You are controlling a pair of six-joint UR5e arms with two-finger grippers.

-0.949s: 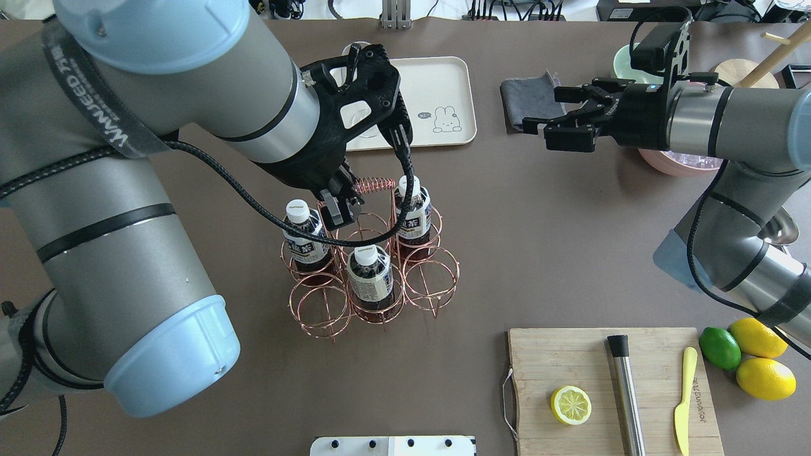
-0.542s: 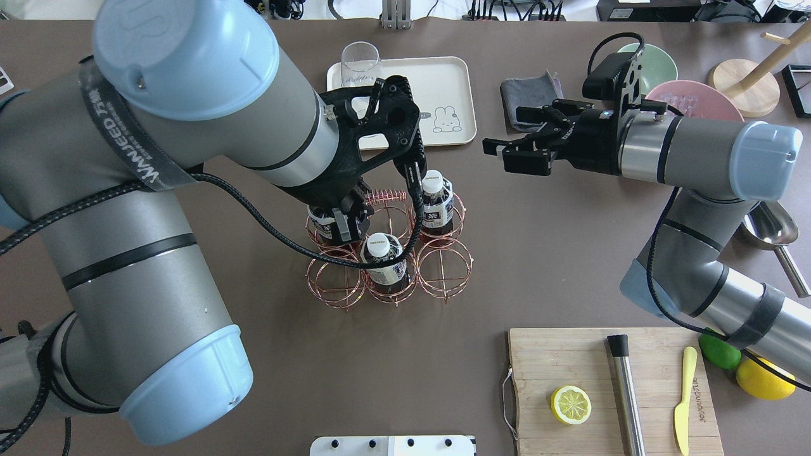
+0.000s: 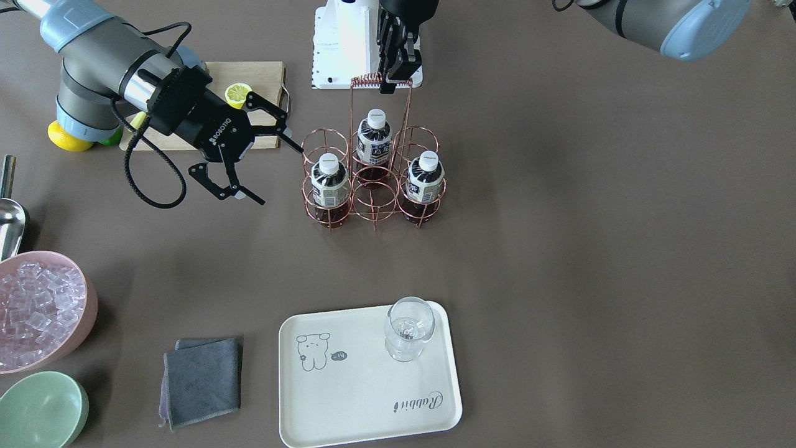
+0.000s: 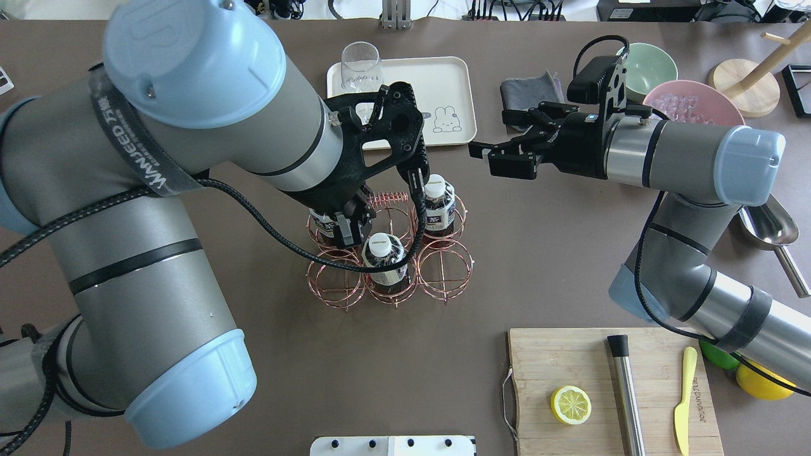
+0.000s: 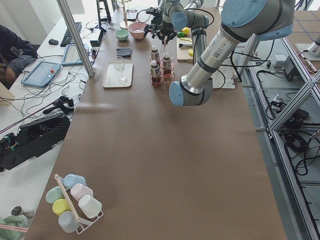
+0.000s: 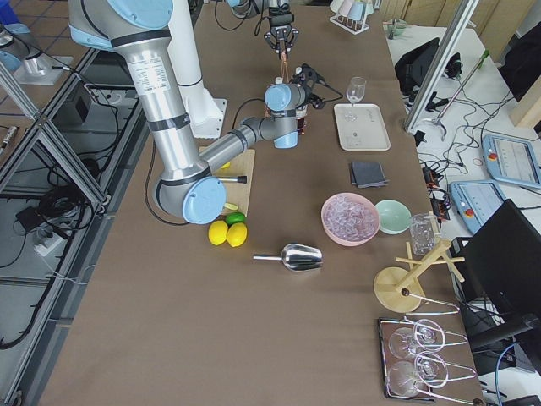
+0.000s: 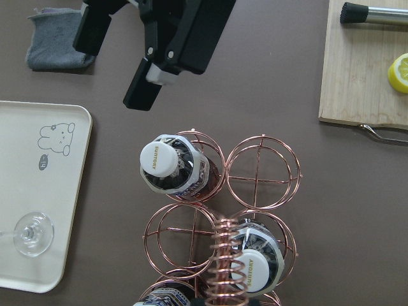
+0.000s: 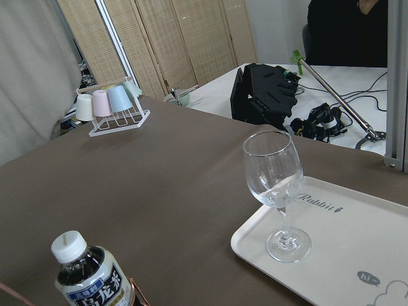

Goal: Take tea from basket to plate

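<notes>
A: Where is the tea (image 3: 375, 140)?
B: All three bottles sit in the basket (image 3: 324, 130). Two are in the corner rings toward the plate (image 3: 367, 398), one in the middle ring nearer the robot. The overhead view mostly hides one behind the left arm (image 4: 190, 126); the front view shows all three.
A: And the claws?
B: The left gripper (image 3: 393, 81) is closed on the handle (image 3: 370, 79) (its coiled top). The right gripper (image 3: 283, 177) is spread wide, just beside a corner bottle, not touching. The plate lies well apart, with a glass (image 3: 407, 326) standing on it.
</notes>
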